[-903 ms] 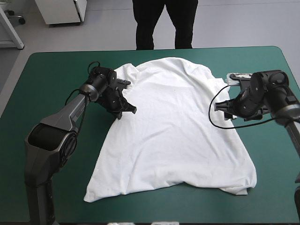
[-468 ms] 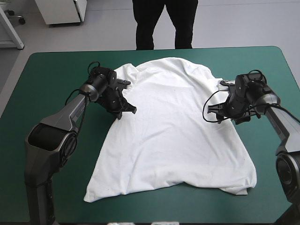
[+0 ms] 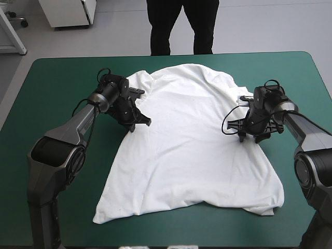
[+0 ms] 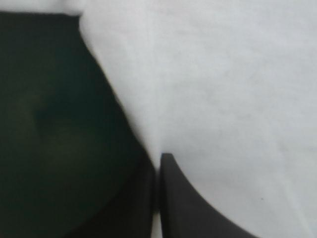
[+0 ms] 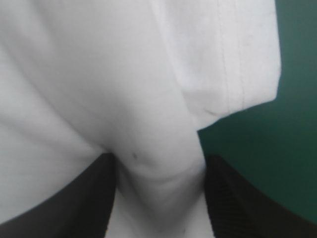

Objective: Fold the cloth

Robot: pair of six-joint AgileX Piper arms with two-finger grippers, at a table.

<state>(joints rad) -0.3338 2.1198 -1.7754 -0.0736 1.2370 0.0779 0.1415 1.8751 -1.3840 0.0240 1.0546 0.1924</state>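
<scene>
The white T-shirt [image 3: 192,145] lies spread flat on the teal-green cover, collar toward the far edge and hem toward the near edge. My left gripper [image 3: 141,122] sits at the shirt's left side below the sleeve. In the left wrist view its black fingers [image 4: 178,198] meet in an arch, pinched on the shirt's edge [image 4: 124,109]. My right gripper [image 3: 249,134] is low over the shirt's right side by the other sleeve. In its wrist view, the right gripper [image 5: 159,158] stands open with a ridge of T-shirt [image 5: 158,188] between its fingers and the sleeve hem [image 5: 247,74] just ahead.
Teal-green cover [image 3: 57,93] shows on every side of the shirt, widest at the left and right. The table's near edge runs close under the shirt's hem [image 3: 155,210].
My right gripper has moved inward from beside the shirt onto its right edge near the sleeve. The left arm and the shirt have stayed put.
</scene>
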